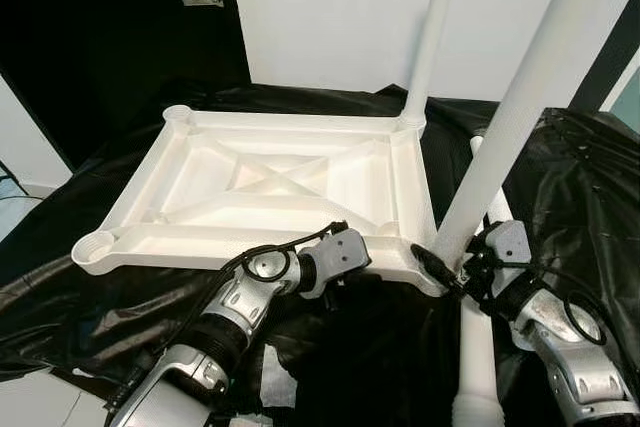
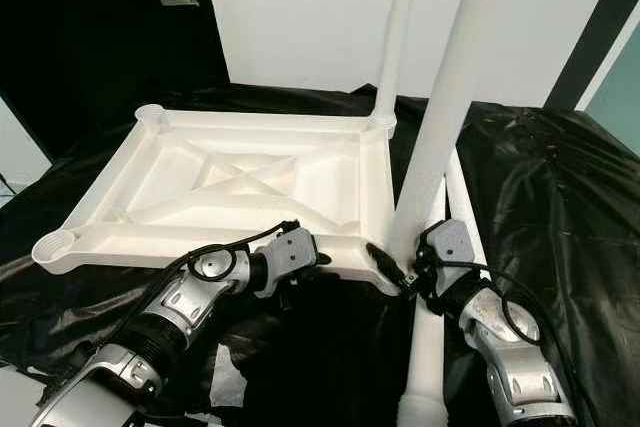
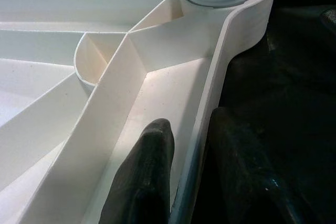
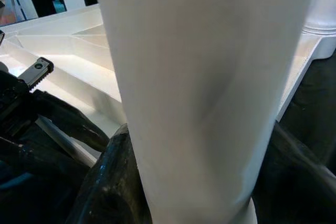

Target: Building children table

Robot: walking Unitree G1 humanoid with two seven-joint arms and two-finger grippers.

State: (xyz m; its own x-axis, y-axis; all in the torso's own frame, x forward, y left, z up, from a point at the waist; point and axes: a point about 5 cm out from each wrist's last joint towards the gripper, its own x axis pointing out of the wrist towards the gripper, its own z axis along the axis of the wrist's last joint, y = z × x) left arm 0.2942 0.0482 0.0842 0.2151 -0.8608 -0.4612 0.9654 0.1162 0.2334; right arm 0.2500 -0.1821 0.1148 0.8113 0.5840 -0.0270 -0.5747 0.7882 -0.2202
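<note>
Black plastic sheeting covers the surface. An upturned white tabletop lies at its centre. A loose white leg lies near right.

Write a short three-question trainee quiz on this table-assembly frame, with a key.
1. True or false: the left pincer grips the near rim of the upturned tabletop.
2. How many legs stand in corner sockets? A) none B) two C) four
3. Which leg is the right pincer closed around?

Key
1. True; one finger sits inside the rim, one outside.
2. B: the far leg and the near leg; the two left sockets are open. Another leg lies on the black sheet.
3. The near leg, low down by its socket.
</note>
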